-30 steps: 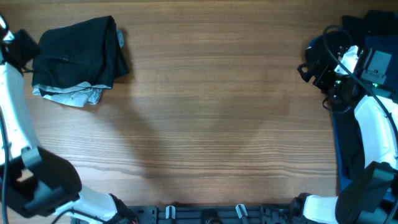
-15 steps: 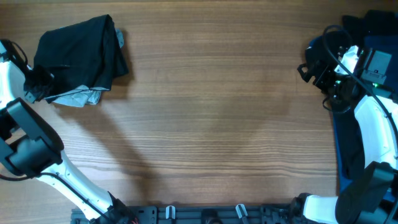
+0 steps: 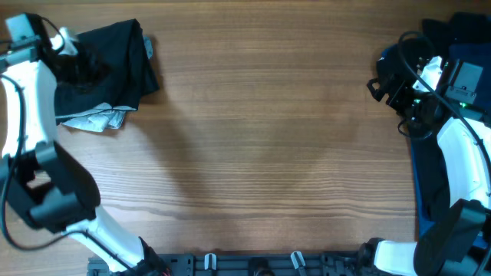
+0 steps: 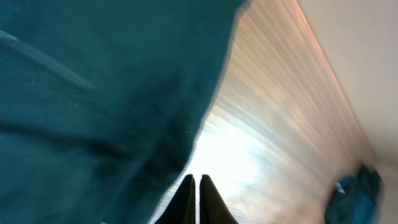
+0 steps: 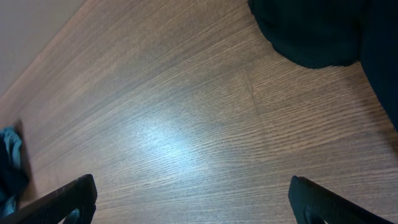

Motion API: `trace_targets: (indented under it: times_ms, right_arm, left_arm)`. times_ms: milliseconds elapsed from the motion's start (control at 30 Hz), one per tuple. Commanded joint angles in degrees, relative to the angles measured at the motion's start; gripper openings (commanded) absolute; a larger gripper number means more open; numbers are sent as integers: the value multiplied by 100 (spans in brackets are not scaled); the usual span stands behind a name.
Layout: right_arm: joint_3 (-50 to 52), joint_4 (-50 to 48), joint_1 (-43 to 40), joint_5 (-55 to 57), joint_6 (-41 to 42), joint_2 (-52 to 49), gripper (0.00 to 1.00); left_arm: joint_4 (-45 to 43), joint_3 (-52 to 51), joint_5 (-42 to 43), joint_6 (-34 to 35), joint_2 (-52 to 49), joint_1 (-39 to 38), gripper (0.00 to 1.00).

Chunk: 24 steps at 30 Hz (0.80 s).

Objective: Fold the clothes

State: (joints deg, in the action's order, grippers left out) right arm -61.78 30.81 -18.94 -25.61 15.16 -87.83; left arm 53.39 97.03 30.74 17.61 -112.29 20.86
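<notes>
Left gripper [image 4: 194, 190] has swung over the black garment [image 3: 123, 69], far left, fingers pressed together; right gripper [image 5: 193, 202] unmoved, fingers spread.

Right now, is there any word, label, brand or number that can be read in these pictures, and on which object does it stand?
No text can be read in any view.
Dark garment: no print or tag shows.
Grey box beside the right arm: too small to show any marking.
Wooden table: only wood grain shows.
</notes>
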Motion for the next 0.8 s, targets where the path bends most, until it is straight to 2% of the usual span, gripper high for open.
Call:
trace_targets:
  times_ms: [0, 67, 200, 300, 367, 400, 467, 567, 633, 700, 767]
  right_arm:
    - [-79, -13, 11, 37, 0, 72, 100]
    - [-79, -13, 11, 35, 4, 72, 100]
    - [-79, -13, 11, 37, 2, 72, 100]
    - [-79, -13, 11, 37, 2, 72, 100]
    - [-79, -13, 11, 37, 4, 72, 100]
    - [-79, -13, 11, 35, 4, 72, 100]
    - [-79, -11, 11, 37, 2, 72, 100]
    - [-79, -13, 11, 37, 2, 72, 100]
    - [-79, -13, 11, 35, 2, 72, 99]
    - [-79, -13, 11, 35, 2, 72, 99]
    - [-79, -13, 11, 37, 2, 72, 100]
  left_arm:
    - [48, -52, 1344, -787, -695, -52, 4]
    - [-39, -68, 1349, -920, -1316, -50, 4]
    - [-39, -284, 2334, -2216, -2031, -50, 4]
    - [-247, -645, 2409, -2758, -2317, -50, 4]
    - [-337, -780, 2487, -2791, -2315, -33, 4]
    - [-343, -778, 2811, -2791, -2286, -7, 4]
    - [-348, -732, 4153, -2793, -2044, 98, 4]
    - [-577, -568, 4776, -2789, -1287, 170, 4]
    - [-1508, -555, 4791, -2376, -800, 164, 4]
    - [-2865, -555, 4778, -1335, -752, 160, 10]
    - [-4352, -555, 4391, -4, -885, 144, 11]
